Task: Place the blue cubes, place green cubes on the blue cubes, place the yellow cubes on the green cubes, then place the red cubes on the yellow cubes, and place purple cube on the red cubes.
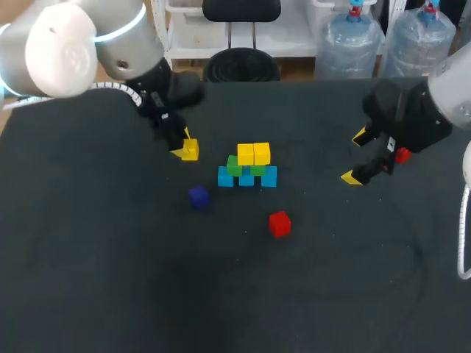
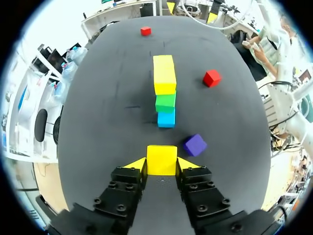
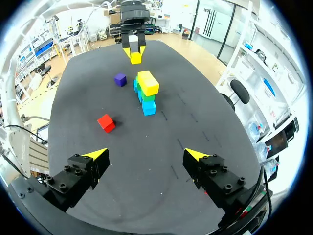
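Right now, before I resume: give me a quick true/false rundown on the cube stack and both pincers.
1. The left pincer is shut on a yellow cube. True.
2. The right pincer holds a red cube. False: it is open, with nothing between its fingers.
3. The purple cube tops the stack. False: it lies on the table, apart from the stack.
4. Two stacked yellow cubes sit on the green cubes. True.
5. No red cube is on the stack. True: one red cube lies on the table in front of the stack, and the other red cube is over by the right arm.
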